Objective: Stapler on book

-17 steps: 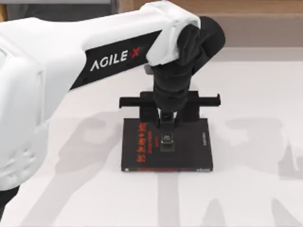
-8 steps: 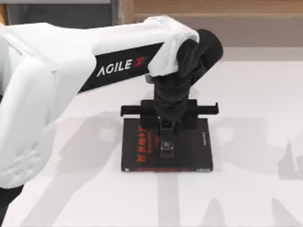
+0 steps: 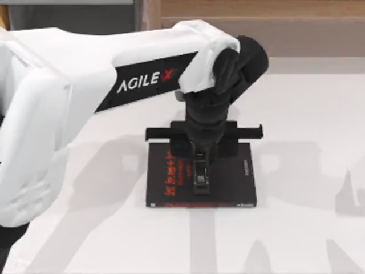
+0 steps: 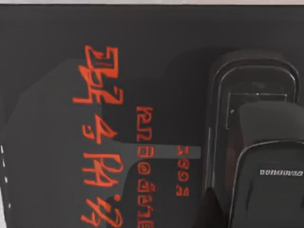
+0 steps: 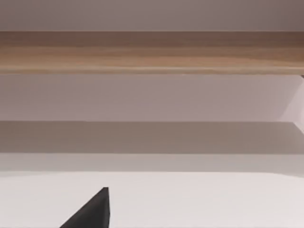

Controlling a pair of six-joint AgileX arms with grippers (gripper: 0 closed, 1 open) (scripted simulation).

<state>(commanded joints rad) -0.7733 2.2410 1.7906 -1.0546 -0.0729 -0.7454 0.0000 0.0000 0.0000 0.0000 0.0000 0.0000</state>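
White bench (image 3: 296, 114) carries the book (image 3: 234, 182), with the stapler (image 3: 201, 178) at its cover's middle, the left gripper (image 3: 201, 165) directly above; whether its fingers pinch it cannot be told. Stapler seems light, rigid, slick: best gripped across its narrow sides.

1. Top view: bright, even light on the pale table (image 3: 308, 240); no glare.
2. Broad, soft-edged grey shadows of the arms lie across the table, left and right of the book (image 3: 228, 182).
3. Left wrist view: dim; a darker shadow patch covers part of the book's cover (image 4: 57, 142). The red characters look soft.
4. Right wrist view: evenly lit, with 1 grey shadow band on the back wall (image 5: 152, 137).
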